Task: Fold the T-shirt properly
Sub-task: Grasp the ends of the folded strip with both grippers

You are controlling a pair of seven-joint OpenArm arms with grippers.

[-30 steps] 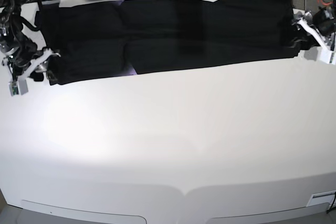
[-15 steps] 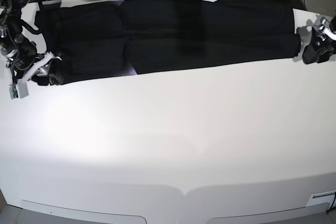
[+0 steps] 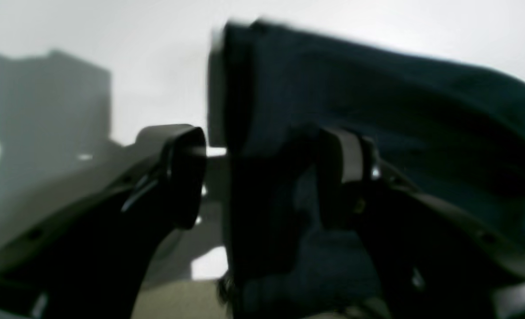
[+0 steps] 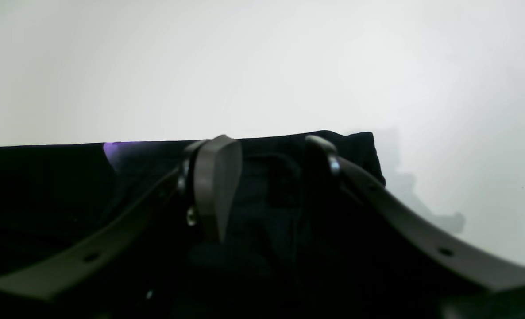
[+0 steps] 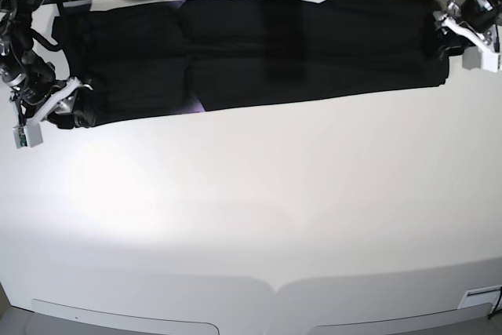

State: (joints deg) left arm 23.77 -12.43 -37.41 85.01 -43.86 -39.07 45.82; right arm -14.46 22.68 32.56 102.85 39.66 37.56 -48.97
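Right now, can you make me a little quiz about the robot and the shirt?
1. True or false: the T-shirt lies along the far edge of the white table.
2. Which claw sits at the shirt's end on the base view's left: A) left claw B) right claw?
3. What colour peeks out at the shirt's near edge?

Key: 1 true. 2 B. 3 purple.

The T-shirt (image 5: 259, 49) along the far edge of my tabletop (image 5: 259, 217) is soft, matt black cloth, lightly creased. The tabletop is smooth, white and faintly glossy under the light. My jaws look like dark matt plastic, with small shiny metal screws.
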